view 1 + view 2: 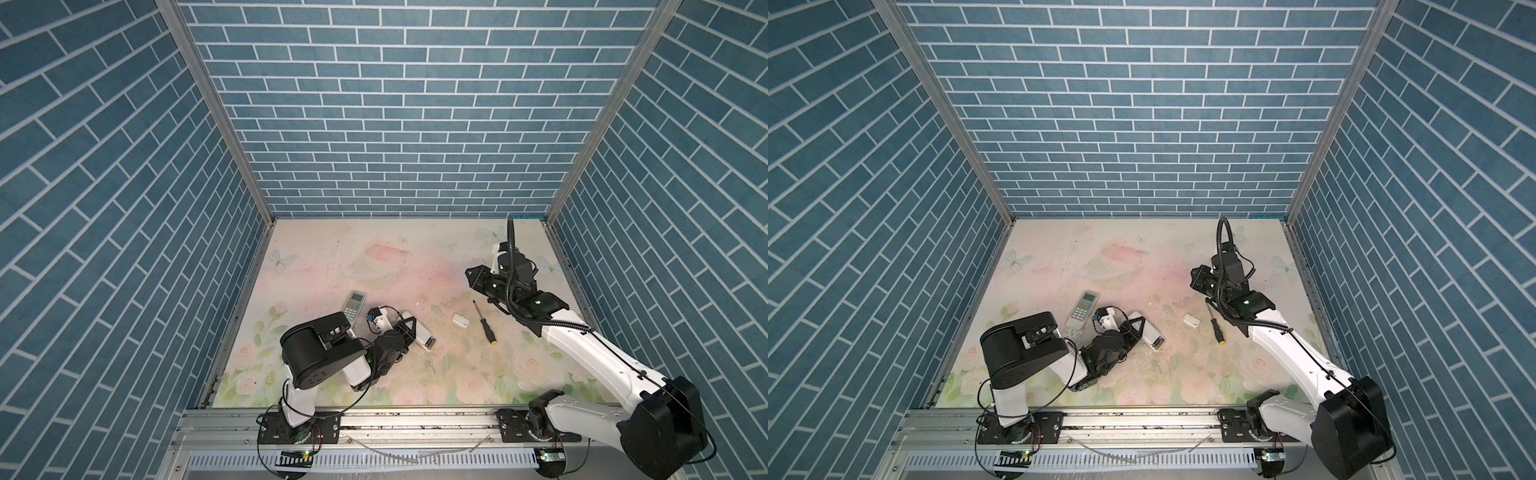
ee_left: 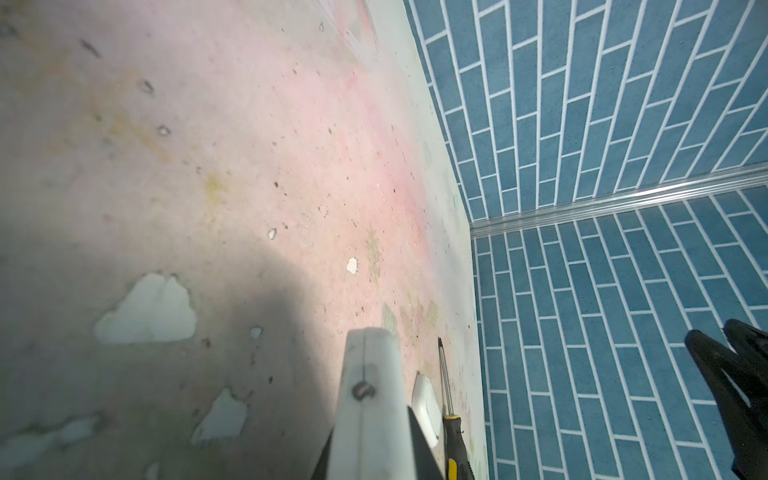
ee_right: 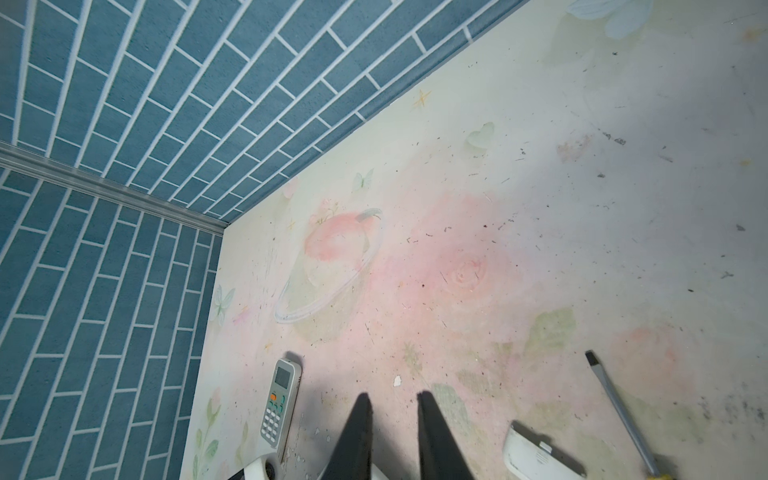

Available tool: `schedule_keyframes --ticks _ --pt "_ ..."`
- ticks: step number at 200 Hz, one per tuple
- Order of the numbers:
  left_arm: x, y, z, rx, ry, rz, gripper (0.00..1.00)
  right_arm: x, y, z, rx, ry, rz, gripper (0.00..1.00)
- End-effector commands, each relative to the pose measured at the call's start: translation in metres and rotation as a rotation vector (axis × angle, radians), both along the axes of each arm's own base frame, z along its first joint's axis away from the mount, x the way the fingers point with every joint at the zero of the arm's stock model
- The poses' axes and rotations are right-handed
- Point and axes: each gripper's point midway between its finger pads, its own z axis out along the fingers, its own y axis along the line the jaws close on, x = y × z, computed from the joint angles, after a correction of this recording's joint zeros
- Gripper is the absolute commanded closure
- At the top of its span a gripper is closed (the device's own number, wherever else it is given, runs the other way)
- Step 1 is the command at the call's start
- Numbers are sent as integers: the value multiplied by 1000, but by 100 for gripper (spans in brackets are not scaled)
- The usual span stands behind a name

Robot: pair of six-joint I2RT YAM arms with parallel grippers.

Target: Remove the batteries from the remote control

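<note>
Left tool (image 1: pixel 410 328): clamped across the white remote (image 1: pixel 422 333), low over the near-left part of the table (image 1: pixel 374 249). In the left wrist view, black fingers (image 2: pixel 422 444) pressed against both sides of the remote's pale body (image 2: pixel 370 415).
White remote: back side up, angled from far-left to near-right, compartment open at the near-right end. Resting on the table or held just above it, cannot tell which.
Batteries (image 1: pixel 430 343): side by side in that open compartment, seen in both top views (image 1: pixel 1158 343). Small and dark, finer detail too small to read.
Right tool (image 1: pixel 471 276): raised over the far-right part of the table, well apart from the white remote. Fingers (image 3: pixel 361 432) a narrow gap apart, nothing between them.
Second remote (image 1: pixel 354 306): face up on the table, screen at the far end, just far-left of the left tool.
Cover plate (image 1: pixel 460 320): white, flat on the table, between the white remote and the screwdriver (image 1: pixel 483 322).
Screwdriver: just right of the cover plate, tip pointing far, black-and-yellow handle toward the near edge.
</note>
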Motion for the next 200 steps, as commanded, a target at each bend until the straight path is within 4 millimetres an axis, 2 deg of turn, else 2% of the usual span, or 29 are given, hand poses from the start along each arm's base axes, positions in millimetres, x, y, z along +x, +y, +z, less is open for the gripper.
schedule_keyframes --ticks 1,43,60,108,200 --pt "-5 18 -20 94 16 54 89 -5 -7 -8 -46 1 1 77" --pt "-11 23 -22 123 29 53 69 -4 -7 -8 -42 -2 -1 77" --pt "-16 28 -24 139 38 51 64 -3 -8 -7 -40 -5 -4 77" --pt "-27 41 -27 188 59 45 56 -3 -7 -8 -30 -8 -6 77" --pt "-43 48 -31 218 100 14 44 -2 -5 -6 -26 -5 1 77"
